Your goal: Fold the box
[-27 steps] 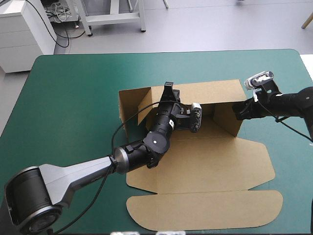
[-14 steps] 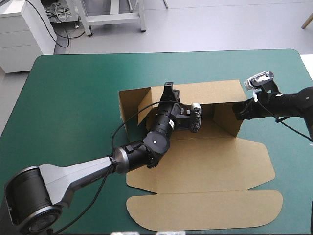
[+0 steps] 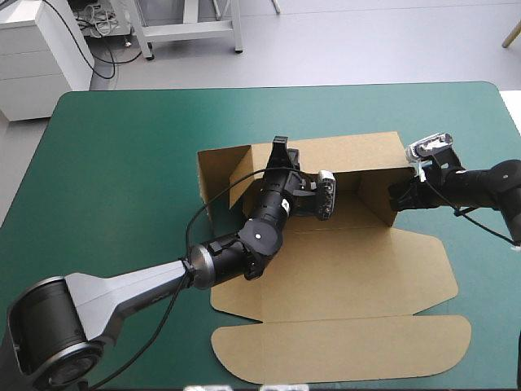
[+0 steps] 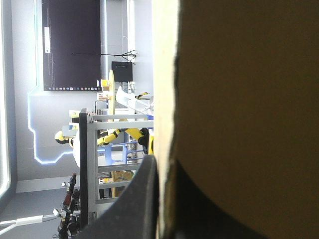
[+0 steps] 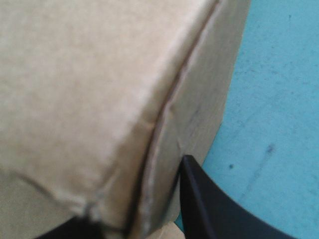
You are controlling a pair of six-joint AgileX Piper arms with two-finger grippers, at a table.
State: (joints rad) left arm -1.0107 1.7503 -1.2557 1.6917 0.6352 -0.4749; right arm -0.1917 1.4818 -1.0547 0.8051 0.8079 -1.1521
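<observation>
High view puts the box point(image 3: 326, 244) at the middle of the teal-green cover point(image 3: 122, 147). It is a brown sheet half raised. Its back wall point(image 3: 358, 153) and both end walls stand up on the far part, while the lid point(image 3: 383, 285) lies flat toward the table's near edge, its rounded flap point(image 3: 342, 350) nearest that edge. The raised part's long axis runs left to right, along the far edge, and the sheet as a whole reaches from the back wall toward the near edge. My left gripper point(image 3: 281, 151) is at the back wall's top edge, toward its left end. In the left wrist view the board's pale cut edge stands between my black fingers point(image 4: 134, 204), which are all but together, clamped on it. My right gripper point(image 3: 396, 195) is at the right wall point(image 3: 376, 195). In the right wrist view one finger point(image 5: 209, 209) lies against that wall's outside by the corner fold and the other shows dark just inside, so the wall is between them, not yet pinched. Against the earlier pictures, my right wrist has shifted a little toward the near edge, while my left arm and the lid lie as they did.
</observation>
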